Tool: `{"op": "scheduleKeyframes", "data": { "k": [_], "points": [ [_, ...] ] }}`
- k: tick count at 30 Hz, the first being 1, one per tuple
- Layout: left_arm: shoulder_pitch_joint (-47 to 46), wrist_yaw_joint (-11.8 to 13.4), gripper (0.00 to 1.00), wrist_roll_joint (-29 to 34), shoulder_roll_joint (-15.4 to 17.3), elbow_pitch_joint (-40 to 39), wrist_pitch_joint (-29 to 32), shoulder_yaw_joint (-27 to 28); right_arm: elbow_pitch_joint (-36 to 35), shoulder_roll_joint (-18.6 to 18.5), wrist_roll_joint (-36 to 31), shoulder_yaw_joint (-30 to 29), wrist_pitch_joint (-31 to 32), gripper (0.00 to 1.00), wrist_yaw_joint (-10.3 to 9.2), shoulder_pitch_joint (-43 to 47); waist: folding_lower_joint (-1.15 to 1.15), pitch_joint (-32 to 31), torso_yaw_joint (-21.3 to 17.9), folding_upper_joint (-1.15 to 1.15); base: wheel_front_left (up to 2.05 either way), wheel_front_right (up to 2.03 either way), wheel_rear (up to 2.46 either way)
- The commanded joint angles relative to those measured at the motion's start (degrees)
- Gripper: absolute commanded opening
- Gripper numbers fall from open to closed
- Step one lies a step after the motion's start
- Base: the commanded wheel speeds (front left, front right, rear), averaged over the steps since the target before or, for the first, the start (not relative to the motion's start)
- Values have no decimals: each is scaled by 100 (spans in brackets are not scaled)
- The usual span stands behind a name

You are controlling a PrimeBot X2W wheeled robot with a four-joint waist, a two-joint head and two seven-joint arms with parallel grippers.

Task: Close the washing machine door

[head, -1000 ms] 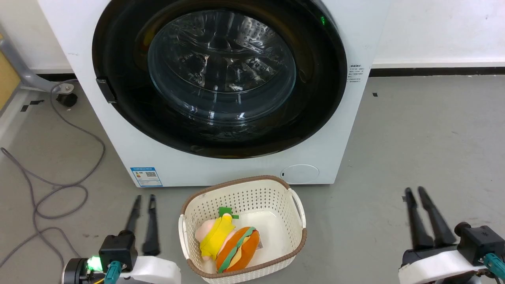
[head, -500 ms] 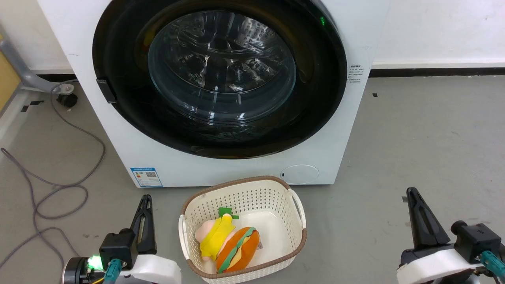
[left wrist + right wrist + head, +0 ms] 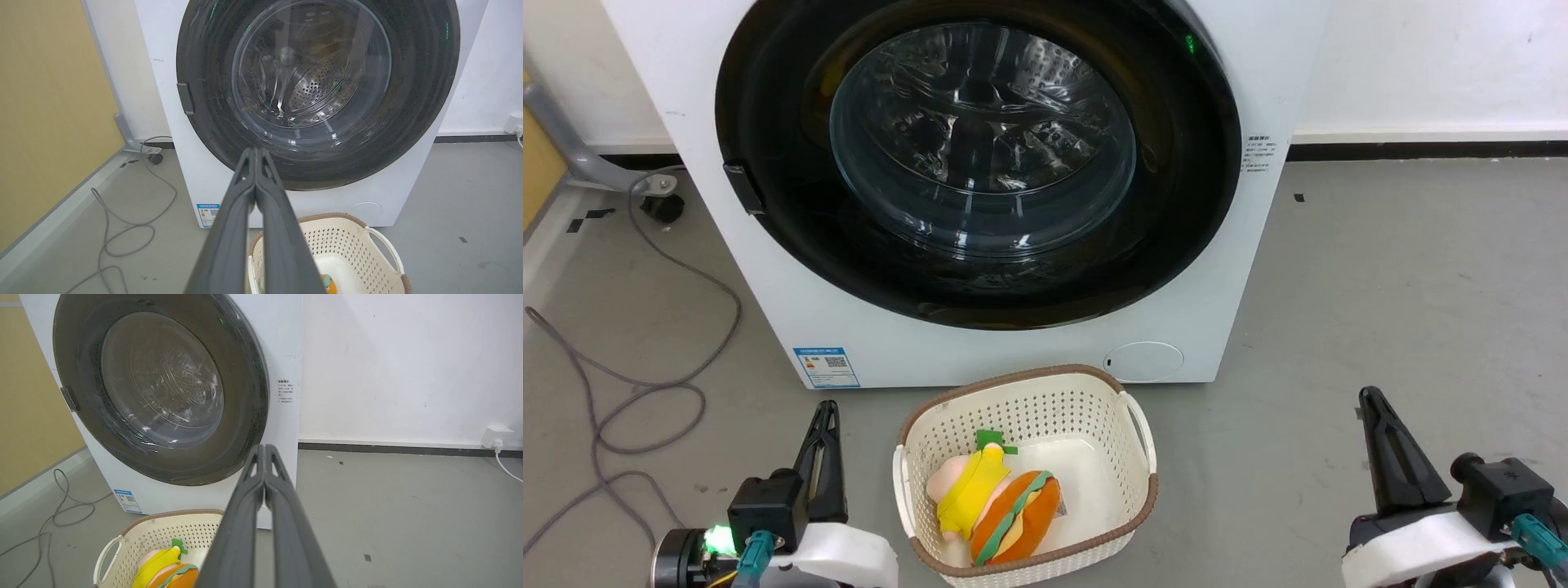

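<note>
Door (image 3: 980,163) sits flush on washer (image 3: 768,269). Left hand (image 3: 827,408) and right hand (image 3: 1369,397) clenched, empty, either side of basket (image 3: 1029,374). Risk: if latch is uncaught, door may swing open.

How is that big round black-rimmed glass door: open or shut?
Shut: the black-rimmed glass door sits flush against the white washing machine.

Basket (image 3: 1029,412) just before washer (image 3: 768,286), centre; floor (image 3: 1380,269) L/R free.
</note>
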Motion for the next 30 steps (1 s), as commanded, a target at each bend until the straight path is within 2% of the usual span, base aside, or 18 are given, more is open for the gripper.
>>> {"op": "scheduleKeyframes", "data": {
  "k": [1,30],
  "points": [
    [17,-30,0,36,4,-37,35,17,-59,7,-41,21,39,0,-1,32,0,-1,1,0,0,0,0],
    [35,-132,0,75,3,-228,386,38,-243,13,-185,114,392,0,-3,65,0,-18,18,0,0,0,0]
  ]
}}
